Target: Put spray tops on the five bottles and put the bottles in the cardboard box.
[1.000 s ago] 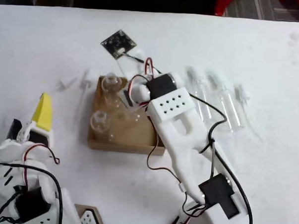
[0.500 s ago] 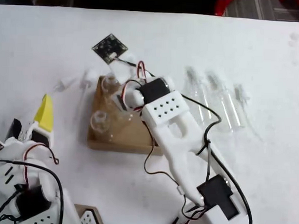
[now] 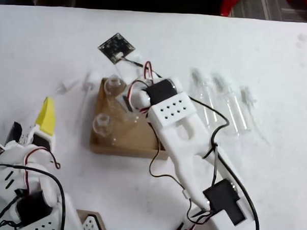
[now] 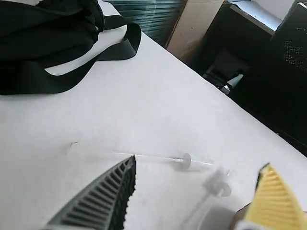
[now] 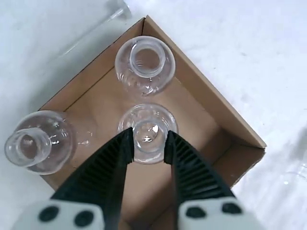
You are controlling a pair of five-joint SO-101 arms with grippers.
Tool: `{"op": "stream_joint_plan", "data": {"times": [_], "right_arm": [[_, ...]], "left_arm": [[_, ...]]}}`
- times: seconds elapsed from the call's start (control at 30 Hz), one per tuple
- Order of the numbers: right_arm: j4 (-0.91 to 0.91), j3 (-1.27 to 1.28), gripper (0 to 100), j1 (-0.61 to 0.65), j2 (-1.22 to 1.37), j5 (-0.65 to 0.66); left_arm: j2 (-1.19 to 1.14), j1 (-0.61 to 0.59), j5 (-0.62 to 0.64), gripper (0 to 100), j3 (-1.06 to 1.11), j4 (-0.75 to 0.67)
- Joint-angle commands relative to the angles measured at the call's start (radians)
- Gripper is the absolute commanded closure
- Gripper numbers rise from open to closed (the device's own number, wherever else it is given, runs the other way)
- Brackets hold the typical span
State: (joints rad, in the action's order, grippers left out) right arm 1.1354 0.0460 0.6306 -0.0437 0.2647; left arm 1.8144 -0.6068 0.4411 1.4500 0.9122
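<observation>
Desk (image 3: 258, 48): white, carrying both arms and all the parts.
Cardboard box (image 3: 142, 140): low and open-topped, near the middle of the desk, with three clear bottles standing upright inside, mouths open.
Right arm (image 3: 176, 113): extends from the near edge of the desk over the right side of the box, wrist above the box interior.
Right gripper (image 5: 147, 133): points straight down into the box; black jaws clenched on either side of the neck of the gripped bottle (image 5: 147, 114).
Gripped bottle: upright in the middle of the box floor, apart from the walls.
Corner bottle (image 5: 145, 64): stands just beyond the gripped bottle, in the box's far left corner as the high view shows it.
Third bottle (image 5: 36, 143): stands against the left wall of the box, nearer the arms, apart from the other two.
Loose bottles (image 3: 217, 102): two clear ones lie on their sides on the desk, right of the box and the right arm, side by side.
Spray tops (image 3: 78, 83): two small clear ones with thin tubes lie on the desk just left of the box's far corner.
Left gripper (image 4: 199, 163): low at the near left of the desk, jaws released and spread wide, one dark ridged and one yellow, holding nothing, aimed toward the spray tops.
Black board (image 3: 117, 46): small, square and wired, carried on the right arm's wrist.
Black bag (image 4: 48, 38): lies with its strap on the desk far beyond the left gripper.
</observation>
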Motion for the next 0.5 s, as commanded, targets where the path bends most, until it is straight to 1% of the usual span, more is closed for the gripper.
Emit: {"op": "stream_joint_plan", "data": {"times": [0.0, 0.17, 0.33, 0.47], "right_arm": [[-0.015, 0.014, 96.2, -0.008, -0.007, 0.012], [0.019, 0.014, 84.8, -0.008, -0.016, 0.011], [0.084, -0.037, 83.4, -0.008, -0.019, 0.006], [0.211, -0.166, 83.3, -0.024, -0.051, 0.009]], "left_arm": [[0.008, -0.008, -0.008, 63, -0.003, -0.026], [0.008, -0.008, -0.008, 63, -0.003, -0.026], [0.008, -0.008, -0.008, 63, -0.003, -0.026], [0.008, -0.008, -0.008, 63, -0.002, -0.026]]}}
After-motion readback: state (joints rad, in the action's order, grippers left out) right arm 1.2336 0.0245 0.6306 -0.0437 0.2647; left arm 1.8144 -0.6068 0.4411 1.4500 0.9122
